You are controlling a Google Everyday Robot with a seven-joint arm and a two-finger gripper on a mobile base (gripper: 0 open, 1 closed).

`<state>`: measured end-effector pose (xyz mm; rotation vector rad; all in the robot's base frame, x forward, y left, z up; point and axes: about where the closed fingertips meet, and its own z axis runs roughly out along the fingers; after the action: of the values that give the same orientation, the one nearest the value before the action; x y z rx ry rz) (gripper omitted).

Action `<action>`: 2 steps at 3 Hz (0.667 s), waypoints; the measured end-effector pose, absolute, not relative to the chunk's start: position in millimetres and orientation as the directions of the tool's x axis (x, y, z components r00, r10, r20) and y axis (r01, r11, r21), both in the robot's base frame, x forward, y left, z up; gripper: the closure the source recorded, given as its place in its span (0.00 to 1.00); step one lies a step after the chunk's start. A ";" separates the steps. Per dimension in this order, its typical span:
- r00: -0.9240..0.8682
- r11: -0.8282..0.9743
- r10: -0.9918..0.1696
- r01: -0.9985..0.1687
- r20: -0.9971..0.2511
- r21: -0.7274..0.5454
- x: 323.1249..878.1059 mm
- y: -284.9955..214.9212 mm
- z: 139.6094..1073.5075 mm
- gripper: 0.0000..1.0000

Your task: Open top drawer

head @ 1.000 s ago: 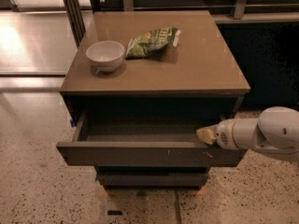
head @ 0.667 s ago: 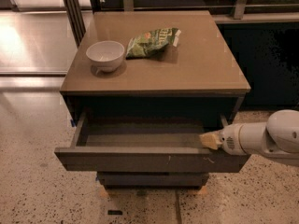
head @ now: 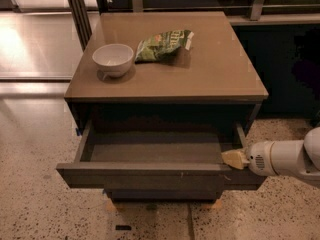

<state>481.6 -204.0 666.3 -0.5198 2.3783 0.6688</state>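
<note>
The top drawer [head: 145, 175] is seen well out of the desk [head: 215, 79], with the gripper [head: 235, 159] at its right front corner; whether it is clenched cannot be told. Any further pull is best kept straight and level, so nothing is skewed. One bowl [head: 113, 59] and one bag [head: 162, 45] are counted.

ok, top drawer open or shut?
Open. The top drawer stands well out of the cabinet, its inner floor showing. The gripper sits at the front panel's right end.
</note>
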 end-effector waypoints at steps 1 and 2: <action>-0.653 0.800 -0.168 -0.528 -0.739 0.285 501.6 -208.1 687.8 1.00; -0.598 0.780 -0.231 -0.586 -0.768 0.222 503.1 -200.5 691.9 0.82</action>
<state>503.1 -200.5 691.9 -0.6038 2.2023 0.5944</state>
